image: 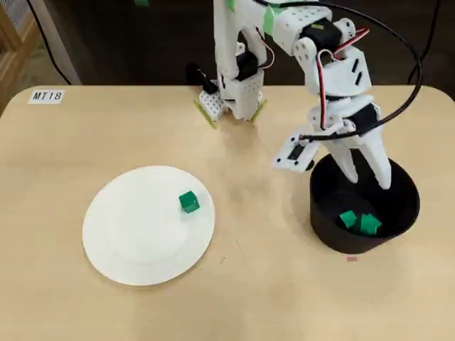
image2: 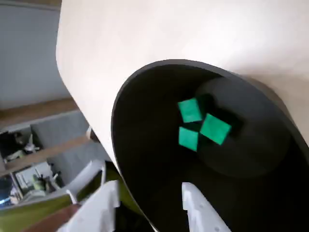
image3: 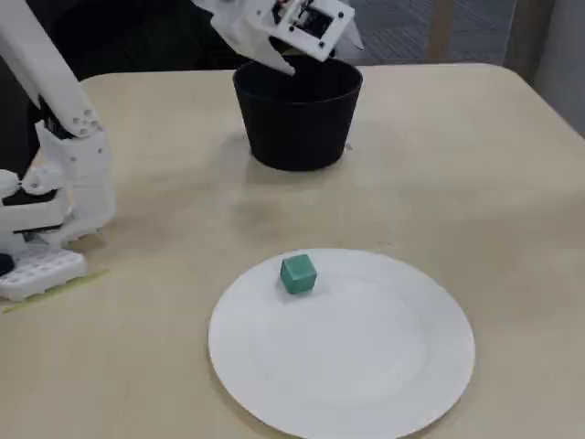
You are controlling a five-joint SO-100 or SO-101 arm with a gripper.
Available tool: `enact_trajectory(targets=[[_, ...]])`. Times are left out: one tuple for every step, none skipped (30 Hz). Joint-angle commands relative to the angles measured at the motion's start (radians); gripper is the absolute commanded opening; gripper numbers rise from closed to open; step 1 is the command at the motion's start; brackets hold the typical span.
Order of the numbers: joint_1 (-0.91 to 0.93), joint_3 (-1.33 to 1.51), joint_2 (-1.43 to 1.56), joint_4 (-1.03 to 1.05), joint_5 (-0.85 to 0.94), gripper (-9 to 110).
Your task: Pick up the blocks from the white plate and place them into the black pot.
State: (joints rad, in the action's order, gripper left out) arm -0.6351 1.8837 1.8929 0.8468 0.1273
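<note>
1. Currently, the gripper (image: 368, 177) is hanging over the black pot (image: 409, 206), its two white fingers (image: 346, 165) spread apart and reaching down inside the rim; nothing is sitting between them, so the pincer is released and empty.
2. Inside the pot, three green blocks (image2: 200, 128) are lying on the floor, clustered together and touching at their corners in the wrist view; the overhead view is showing only two of them clearly (image: 359, 222), the rest of the floor being in shadow.
3. One block (image3: 298, 273) is sitting on the white plate (image3: 366, 384), near the rim on the side facing the pot; it is resting flat and apart from everything else; the plate itself is lying well apart from the pot on the tan table (image: 284, 298).
4. Judged from this layout, the step in hand is the end of a drop-off; three of four blocks are appearing delivered, so the task is looking roughly three-quarters complete.
5. The next move is calling for lifting the fingers clear of the pot rim first; then carrying the open gripper across to the plate, centring the fingers on either side of the lone block, and descending without pressing on the plate surface.
6. Risk: the block is sitting close to the plate rim; an off-centre closure is likely to push it off the plate.
</note>
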Motion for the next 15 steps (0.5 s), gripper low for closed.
enact_trajectory(targets=[[0.049,-0.041,0.006,0.018,0.003,-2],[0.072,-0.051,0.006,0.031,0.006,-2],[0.103,-0.060,0.005,0.043,0.006,-2],[0.138,-0.069,0.005,0.054,0.005,-2],[0.183,-0.075,0.005,0.064,0.000,-2],[0.230,-0.083,0.002,0.075,-0.009,-2],[0.284,-0.098,-0.006,0.094,-0.020,-2],[0.339,-0.124,-0.020,0.123,-0.028,-2],[0.394,-0.161,-0.041,0.155,-0.035,-2],[0.449,-0.207,-0.069,0.195,-0.044,-2],[0.502,-0.261,-0.100,0.239,-0.054,-2],[0.551,-0.313,-0.133,0.285,-0.066,-2],[0.600,-0.359,-0.163,0.330,-0.083,-2],[0.644,-0.394,-0.187,0.367,-0.107,-2],[0.684,-0.416,-0.201,0.393,-0.135,-2]])
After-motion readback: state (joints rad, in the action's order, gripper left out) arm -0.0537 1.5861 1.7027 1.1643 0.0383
